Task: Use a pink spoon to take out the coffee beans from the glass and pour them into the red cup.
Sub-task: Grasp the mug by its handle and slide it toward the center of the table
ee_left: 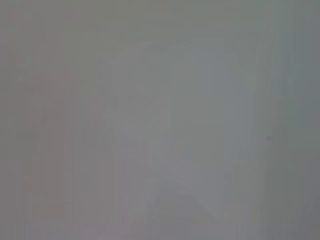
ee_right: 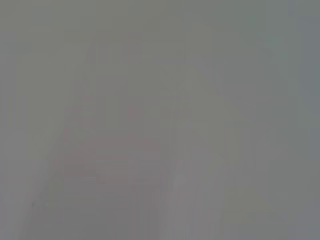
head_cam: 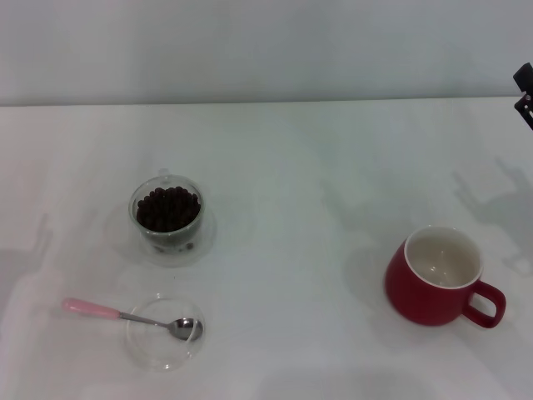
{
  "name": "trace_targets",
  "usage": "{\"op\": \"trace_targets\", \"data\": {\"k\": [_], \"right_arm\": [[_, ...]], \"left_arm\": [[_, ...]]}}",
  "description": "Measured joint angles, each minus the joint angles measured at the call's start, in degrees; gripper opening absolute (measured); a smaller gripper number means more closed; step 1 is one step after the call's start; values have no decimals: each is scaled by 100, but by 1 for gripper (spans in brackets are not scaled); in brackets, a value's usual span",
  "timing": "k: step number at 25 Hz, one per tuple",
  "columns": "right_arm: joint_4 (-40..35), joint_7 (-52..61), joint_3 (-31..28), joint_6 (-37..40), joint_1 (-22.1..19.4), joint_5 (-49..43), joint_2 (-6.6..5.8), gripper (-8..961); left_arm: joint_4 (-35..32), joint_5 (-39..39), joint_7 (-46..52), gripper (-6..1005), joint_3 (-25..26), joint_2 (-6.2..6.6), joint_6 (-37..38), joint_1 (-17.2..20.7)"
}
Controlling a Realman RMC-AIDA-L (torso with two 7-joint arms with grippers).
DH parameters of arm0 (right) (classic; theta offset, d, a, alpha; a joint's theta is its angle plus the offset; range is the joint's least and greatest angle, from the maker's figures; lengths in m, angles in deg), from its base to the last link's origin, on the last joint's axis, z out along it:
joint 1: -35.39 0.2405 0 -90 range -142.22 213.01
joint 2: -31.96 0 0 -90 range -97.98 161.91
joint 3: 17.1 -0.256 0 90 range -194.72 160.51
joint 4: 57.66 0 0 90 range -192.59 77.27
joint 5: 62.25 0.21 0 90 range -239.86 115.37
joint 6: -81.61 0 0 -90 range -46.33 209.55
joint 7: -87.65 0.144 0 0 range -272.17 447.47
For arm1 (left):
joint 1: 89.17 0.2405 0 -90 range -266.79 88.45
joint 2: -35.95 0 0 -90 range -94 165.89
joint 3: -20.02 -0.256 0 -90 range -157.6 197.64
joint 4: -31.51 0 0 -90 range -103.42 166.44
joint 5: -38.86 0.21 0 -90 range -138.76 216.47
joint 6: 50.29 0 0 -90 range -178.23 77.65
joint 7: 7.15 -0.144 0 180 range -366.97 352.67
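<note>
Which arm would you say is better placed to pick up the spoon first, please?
Probably the left: the pink spoon lies on the robot's left, bowl resting in a shallow glass dish. Only the right gripper shows, far off at the right edge.

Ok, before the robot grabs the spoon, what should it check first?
1. Pink spoon free to grab: ok, handle sticks out over the shallow clear dish, bowl rests in it.
2. Glass upright with coffee beans inside: ok.
3. Red cup upright and looks empty: ok.
4. Path from glass to cup bare: ok.
5. Right gripper at the table's far right edge: open.
6. Left gripper: not in view.
</note>
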Motion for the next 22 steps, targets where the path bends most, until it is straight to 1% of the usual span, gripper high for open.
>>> {"op": "trace_targets", "data": {"k": [22], "right_arm": [[14, 9, 21, 11, -42, 0, 11, 806]], "left_arm": [[15, 0, -6, 740, 0, 3, -2, 31]]}}
